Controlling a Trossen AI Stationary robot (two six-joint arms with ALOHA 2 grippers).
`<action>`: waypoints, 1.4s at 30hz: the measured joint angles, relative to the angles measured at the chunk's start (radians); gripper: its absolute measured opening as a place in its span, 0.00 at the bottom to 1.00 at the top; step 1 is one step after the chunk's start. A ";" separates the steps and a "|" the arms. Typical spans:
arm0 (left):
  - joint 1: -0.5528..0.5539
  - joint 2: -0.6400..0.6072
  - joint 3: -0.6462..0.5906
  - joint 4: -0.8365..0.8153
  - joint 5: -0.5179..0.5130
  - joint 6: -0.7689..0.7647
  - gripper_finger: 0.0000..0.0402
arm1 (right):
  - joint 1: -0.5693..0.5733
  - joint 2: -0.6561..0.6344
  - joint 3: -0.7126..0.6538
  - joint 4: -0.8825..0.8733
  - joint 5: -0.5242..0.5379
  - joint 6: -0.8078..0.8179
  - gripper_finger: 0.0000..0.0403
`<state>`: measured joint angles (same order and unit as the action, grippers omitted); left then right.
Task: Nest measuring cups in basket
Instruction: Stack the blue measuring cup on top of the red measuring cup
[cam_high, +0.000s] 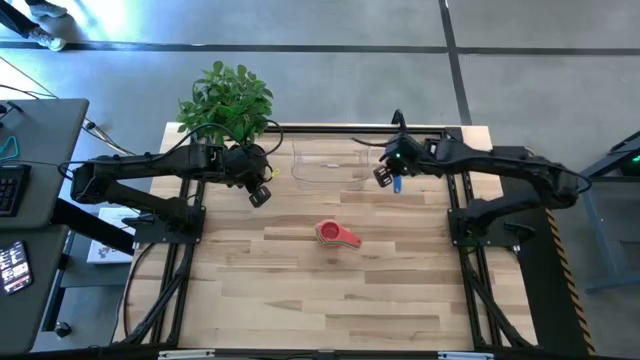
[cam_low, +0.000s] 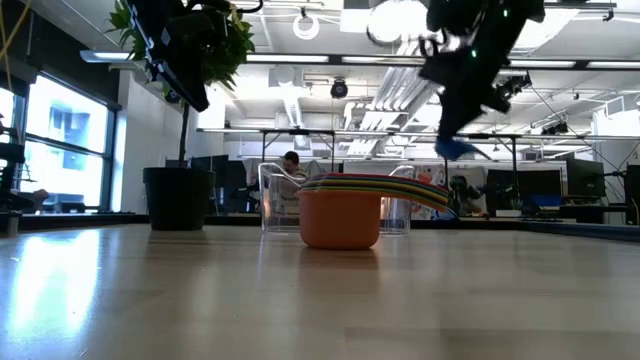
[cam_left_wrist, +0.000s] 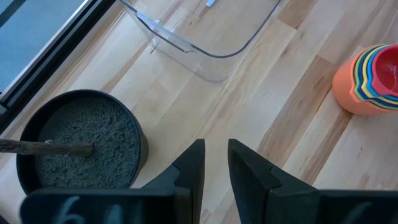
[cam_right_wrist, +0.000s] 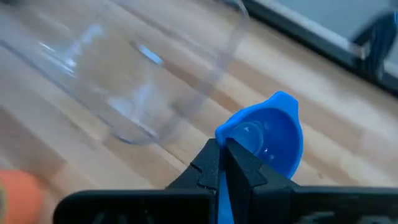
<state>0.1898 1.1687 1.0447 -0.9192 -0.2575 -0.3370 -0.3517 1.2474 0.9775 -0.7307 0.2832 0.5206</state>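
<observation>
Basket (cam_high: 328, 166), upper centre of the high view, empty; cup stack (cam_high: 335, 235) mid-frame on the table; right gripper (cam_high: 386, 176) pinching blue cup (cam_high: 397, 184) beside basket's right wall—best lowered level onto stack; left gripper (cam_high: 259, 194) holds nothing, fingers nearly together.

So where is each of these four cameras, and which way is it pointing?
High view: overhead, straight down on the table and both arms.
Low view: table height, level past the stacked cups into the room; arms hang from above.
Left wrist view: past the left gripper toward the plant pot.
Right wrist view: past the right gripper, shut on the blue cup.
All four show the basket.
</observation>
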 joint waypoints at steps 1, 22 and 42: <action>0.000 0.000 0.000 0.000 0.000 0.000 0.16 | 0.019 0.000 0.023 0.000 0.011 -0.006 0.00; -0.001 0.000 0.000 -0.001 0.046 -0.095 0.16 | 0.293 0.080 0.358 -0.013 0.084 -0.251 0.00; 0.000 0.000 0.000 -0.001 0.038 -0.097 0.16 | 0.511 0.433 0.510 -0.076 -0.055 -0.319 0.00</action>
<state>0.1894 1.1687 1.0451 -0.9203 -0.2192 -0.4339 0.1588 1.6804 1.4872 -0.8068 0.2283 0.2017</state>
